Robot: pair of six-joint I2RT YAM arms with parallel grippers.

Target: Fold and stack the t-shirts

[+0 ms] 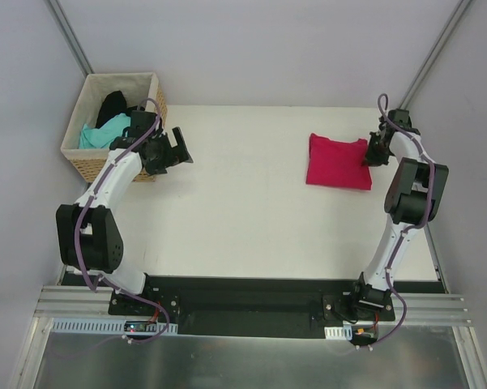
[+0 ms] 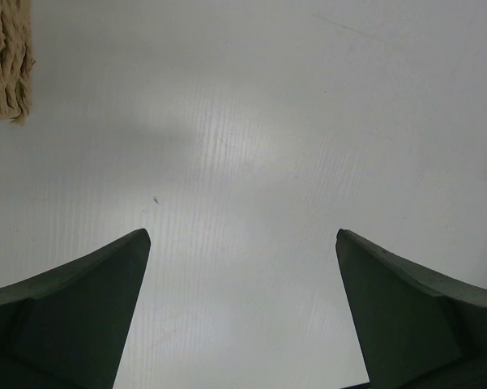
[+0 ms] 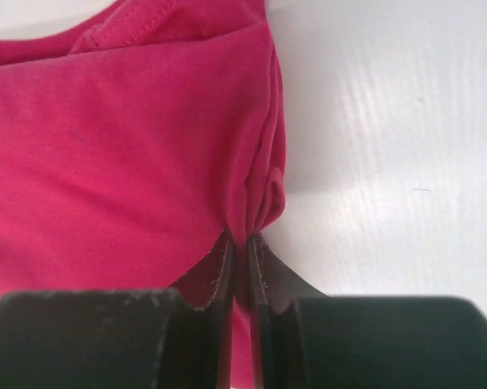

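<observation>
**A:** What is your right gripper [image 3: 241, 240] doing?

**B:** You are pinching the crimson shirt [image 1: 338, 161] with it. The right wrist view is showing the jaws almost together on a bunched fold at the shirt's edge. The top view is only showing the gripper at the right side of the folded shirt, on the far right of the table [image 1: 243, 227].

**A:** And your left gripper [image 2: 241, 237]?

**B:** You are holding it wide open with nothing in it. Its wrist view is showing bare table between the fingers and a corner of the basket [image 1: 87, 166]. Only the top view is showing what is lying inside the basket at far left: the teal shirt [image 1: 105, 132] and the black shirt [image 1: 112, 105].
</observation>
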